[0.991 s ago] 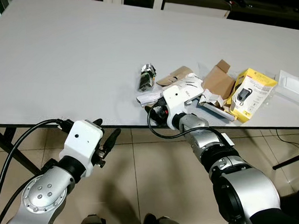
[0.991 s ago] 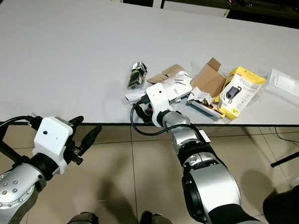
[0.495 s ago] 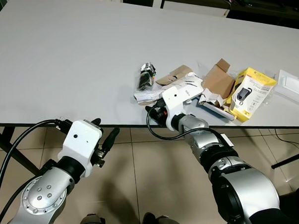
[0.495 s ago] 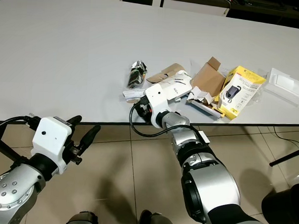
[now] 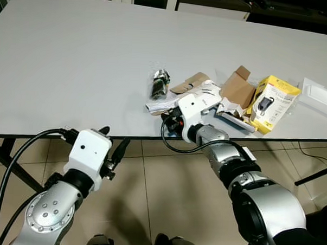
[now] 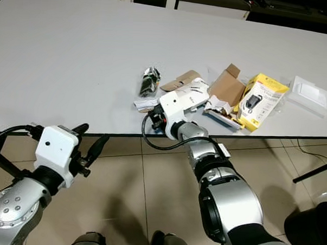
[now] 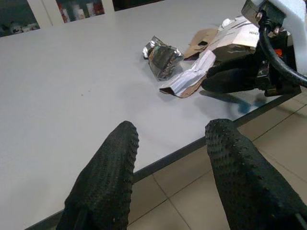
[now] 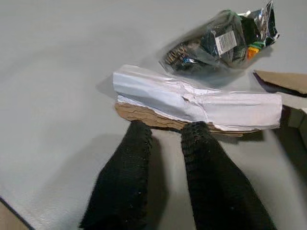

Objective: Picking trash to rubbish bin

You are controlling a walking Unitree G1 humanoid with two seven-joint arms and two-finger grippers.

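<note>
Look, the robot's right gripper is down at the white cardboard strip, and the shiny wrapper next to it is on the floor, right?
Not quite. The shiny wrapper lies on the table, not the floor; the right wrist view shows it just beyond the white cardboard strip, where the right gripper is.

Foil wrapper (image 8: pixel 221 43) crowds the cardboard strip (image 8: pixel 192 112) (table (image 5: pixel 74 59) leftward bare).

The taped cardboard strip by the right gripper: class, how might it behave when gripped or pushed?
The cardboard strip looks thin and flat, so probably light and apt to slide on the smooth table if the right gripper nudges it. Its creased tape suggests it may bend rather than stay stiff.
</note>
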